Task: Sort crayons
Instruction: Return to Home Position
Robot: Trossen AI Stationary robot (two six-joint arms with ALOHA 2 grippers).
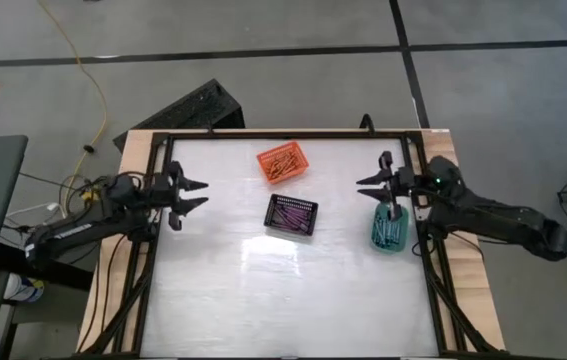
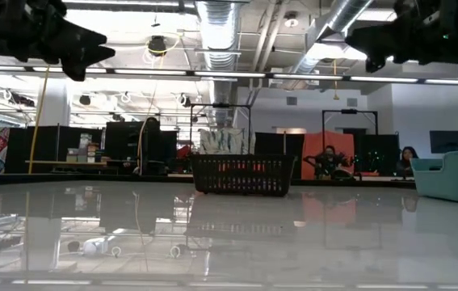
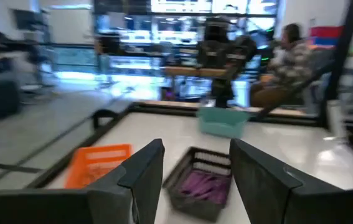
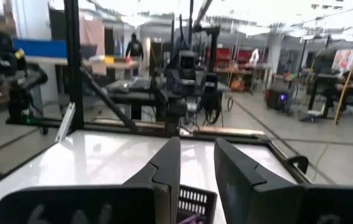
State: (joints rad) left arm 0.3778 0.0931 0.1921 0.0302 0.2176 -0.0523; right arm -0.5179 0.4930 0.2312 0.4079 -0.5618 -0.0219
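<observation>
Orange-red crayons lie in the orange basket [image 1: 281, 163] at the table's far middle. Purple crayons lie in the black basket [image 1: 291, 214] at the centre. Teal-blue crayons lie in the teal basket [image 1: 389, 231] at the right. My left gripper [image 1: 201, 194] is open and empty, held above the table's left side, pointing right. My right gripper [image 1: 366, 187] is open and empty, above the teal basket's far end, pointing left. In the left wrist view the black basket [image 3: 200, 182] shows between the fingers, with the orange basket [image 3: 96, 163] and the teal basket [image 3: 223, 120] nearby.
A dark frame [image 1: 283, 133] runs around the white table. In the low view the black basket [image 2: 241, 174] stands mid-table and the teal basket [image 2: 455, 178] at the right. People sit at desks in the room beyond the table.
</observation>
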